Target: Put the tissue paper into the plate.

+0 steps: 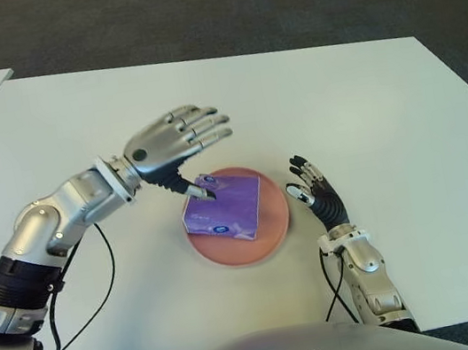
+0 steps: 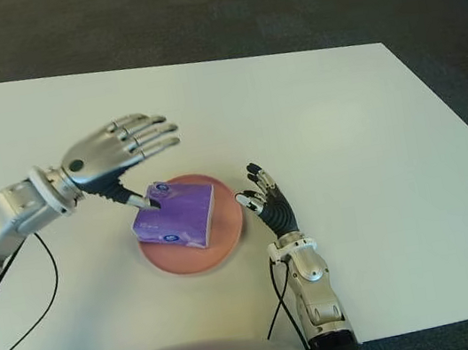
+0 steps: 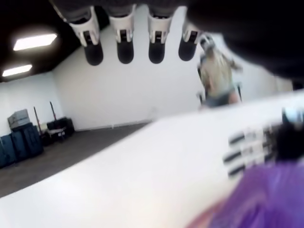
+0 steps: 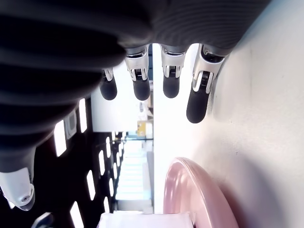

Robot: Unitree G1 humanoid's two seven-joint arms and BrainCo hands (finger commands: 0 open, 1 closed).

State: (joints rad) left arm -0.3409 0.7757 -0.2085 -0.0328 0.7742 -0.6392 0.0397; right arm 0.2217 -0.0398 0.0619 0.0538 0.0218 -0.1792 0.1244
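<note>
Tissue paper (image 1: 224, 206), a purple pack, lies in the pink plate (image 1: 270, 232) on the white table (image 1: 367, 108). Above the pack's left end, the left hand (image 1: 176, 140) hovers with fingers spread and straight, holding nothing. Just right of the plate, the right hand (image 1: 318, 192) shows its fingers loosely extended and empty.

Honestly nothing here I can actually read. The purple tissue pack (image 1: 224, 206) on the pink plate (image 1: 272, 230) has a small blue oval mark on its front side, probably a logo, but the lettering is too tiny to make out. No numbers or signs anywhere else.
</note>
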